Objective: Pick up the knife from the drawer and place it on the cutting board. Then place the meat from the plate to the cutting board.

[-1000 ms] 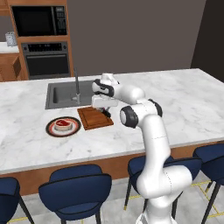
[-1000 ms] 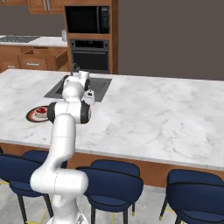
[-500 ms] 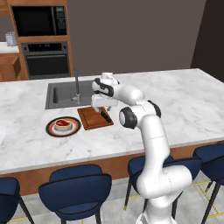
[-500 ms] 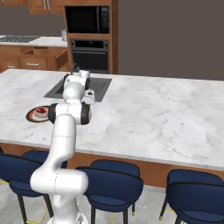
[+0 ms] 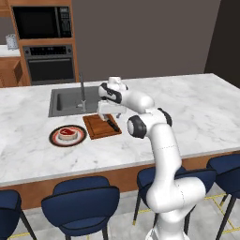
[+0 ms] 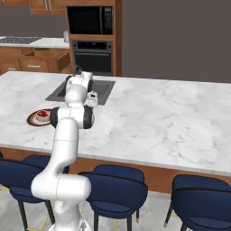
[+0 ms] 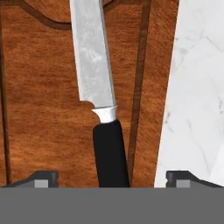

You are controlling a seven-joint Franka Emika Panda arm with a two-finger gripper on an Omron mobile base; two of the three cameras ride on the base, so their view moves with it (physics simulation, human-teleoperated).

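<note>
Risk: if the gripper lifts crooked, a fingertip may catch the handle and push the knife off the cutting board.
Claw: the jaws are wide apart and hold nothing.
Knife: it lies flat on the board, handle between the two fingertips, touching neither.
Meat: the meat is on the plate, beside the board.

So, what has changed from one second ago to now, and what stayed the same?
The gripper has opened and let go of the knife, which now lies flat on the cutting board, its black handle between the spread fingertips. The arm has hardly moved and hangs just above the board. The meat is still on the plate, and the camera views have not shifted.
</note>
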